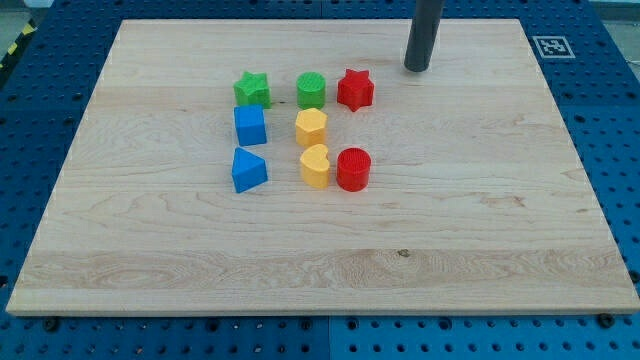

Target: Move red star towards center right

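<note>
The red star (355, 89) lies on the wooden board (480, 220), above the board's middle, at the right end of the top row of blocks. My tip (417, 68) rests on the board up and to the right of the red star, about a block's width away and not touching it. The dark rod rises from the tip out of the view's top.
A green cylinder (311, 90) and a green star (252, 89) lie left of the red star. Below them lie a blue cube (250, 125), a yellow hexagon (311, 128), a blue wedge-like block (248, 169), a yellow heart (315, 166) and a red cylinder (353, 169).
</note>
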